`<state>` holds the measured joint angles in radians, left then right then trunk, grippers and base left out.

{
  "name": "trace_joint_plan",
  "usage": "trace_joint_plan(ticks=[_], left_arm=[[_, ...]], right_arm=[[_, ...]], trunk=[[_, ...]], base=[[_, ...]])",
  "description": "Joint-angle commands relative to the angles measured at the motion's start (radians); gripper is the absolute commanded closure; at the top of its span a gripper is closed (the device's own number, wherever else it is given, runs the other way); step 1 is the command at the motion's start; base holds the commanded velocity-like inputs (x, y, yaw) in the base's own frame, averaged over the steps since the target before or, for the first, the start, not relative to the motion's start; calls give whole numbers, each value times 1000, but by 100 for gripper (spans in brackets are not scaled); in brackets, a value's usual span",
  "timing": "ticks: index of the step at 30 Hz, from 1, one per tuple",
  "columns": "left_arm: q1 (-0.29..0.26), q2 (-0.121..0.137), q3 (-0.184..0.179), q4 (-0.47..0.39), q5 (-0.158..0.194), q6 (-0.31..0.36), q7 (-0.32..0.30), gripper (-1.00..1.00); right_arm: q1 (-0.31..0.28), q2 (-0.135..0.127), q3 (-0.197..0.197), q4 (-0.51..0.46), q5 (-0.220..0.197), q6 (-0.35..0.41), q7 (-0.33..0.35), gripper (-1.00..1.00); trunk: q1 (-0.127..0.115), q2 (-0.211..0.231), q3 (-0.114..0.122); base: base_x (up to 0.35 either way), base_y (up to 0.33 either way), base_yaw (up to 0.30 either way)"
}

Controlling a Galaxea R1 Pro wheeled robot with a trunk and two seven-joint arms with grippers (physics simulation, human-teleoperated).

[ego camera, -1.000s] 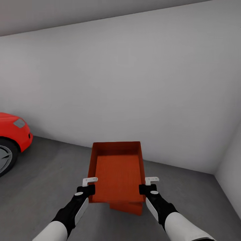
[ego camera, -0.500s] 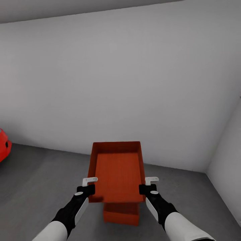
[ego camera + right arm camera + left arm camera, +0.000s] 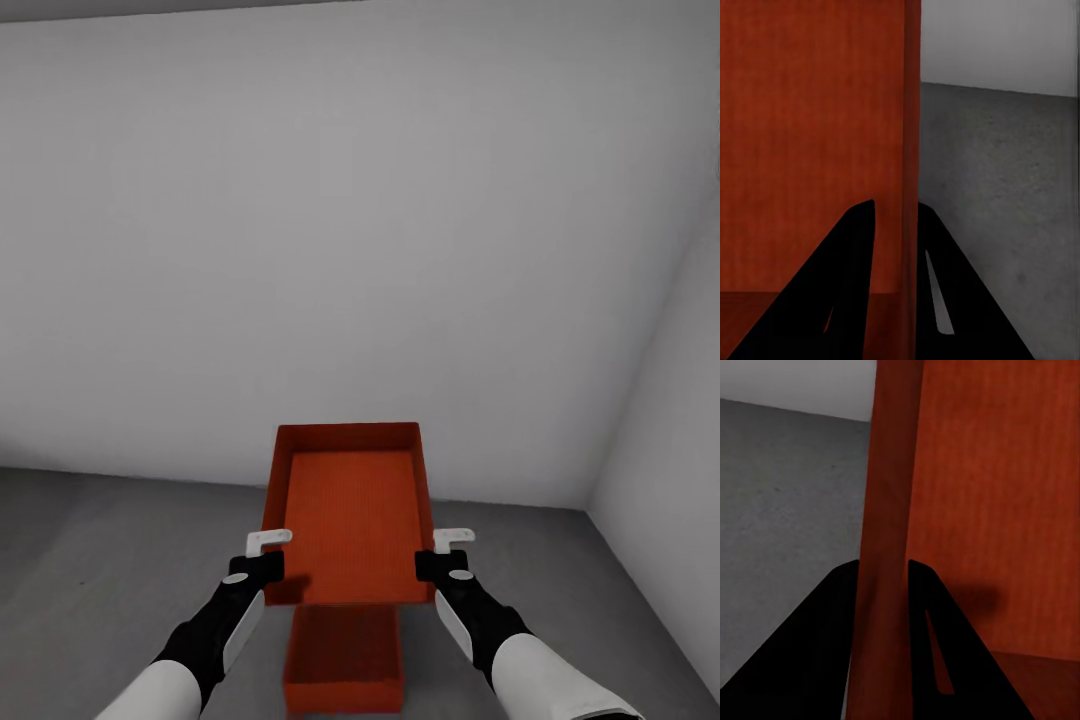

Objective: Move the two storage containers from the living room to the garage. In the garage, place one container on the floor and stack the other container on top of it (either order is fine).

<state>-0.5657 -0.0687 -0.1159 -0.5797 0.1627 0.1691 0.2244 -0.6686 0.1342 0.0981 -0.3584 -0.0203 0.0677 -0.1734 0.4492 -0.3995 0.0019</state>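
Pinching the left side wall of the carried container [image 3: 350, 525] between two black fingers [image 3: 934, 645], the left gripper [image 3: 262, 558] has one finger inside the bin and one outside, the wall running up between them in the left wrist view. The right gripper [image 3: 443, 555] grips the opposite side wall in the same way, its dark fingers [image 3: 937, 292] closed on either face of the thin red wall. Both grasps sit near the bin's near end, and the two black-and-white arms reach forward side by side in the head view, holding the bin level in the air. It is an orange-red rectangular open-top bin with low straight walls and a finely ribbed inner face; no label, brand or writing can be read on it. Below it and nearer the robot, the second container [image 3: 343, 660] of the same colour and ribbing stands on the floor [image 3: 100, 560], its far end hidden under the held one, so the two overlap in the head view but are apart in height. The floor is dark grey, rough and speckled concrete. A plain white wall [image 3: 350, 250] rises behind the bins and meets another white wall [image 3: 670, 420] in a corner at the right.
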Motion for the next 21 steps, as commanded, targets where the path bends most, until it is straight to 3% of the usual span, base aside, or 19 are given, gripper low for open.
trace_joint_plan(ticks=[1,18,19,21], left_arm=[[0,0,16,-21,40,-43,13,100],[0,0,16,-20,40,-43,13,100],[0,-5,2,-7,13,-1,9,100],[0,-5,1,3,25,-11,9,100]], right_arm=[[1,-1,-15,-1,3,7,-12,100],[1,-1,-15,-1,3,7,-12,100],[1,-4,2,-1,3,6,-12,100],[1,-2,12,-1,0,7,-12,100]], trunk=[[1,-1,0],[1,-1,0],[1,-1,0],[1,-1,0]], base=[[320,84,-92],[320,84,-7],[0,0,0],[0,0,0]])
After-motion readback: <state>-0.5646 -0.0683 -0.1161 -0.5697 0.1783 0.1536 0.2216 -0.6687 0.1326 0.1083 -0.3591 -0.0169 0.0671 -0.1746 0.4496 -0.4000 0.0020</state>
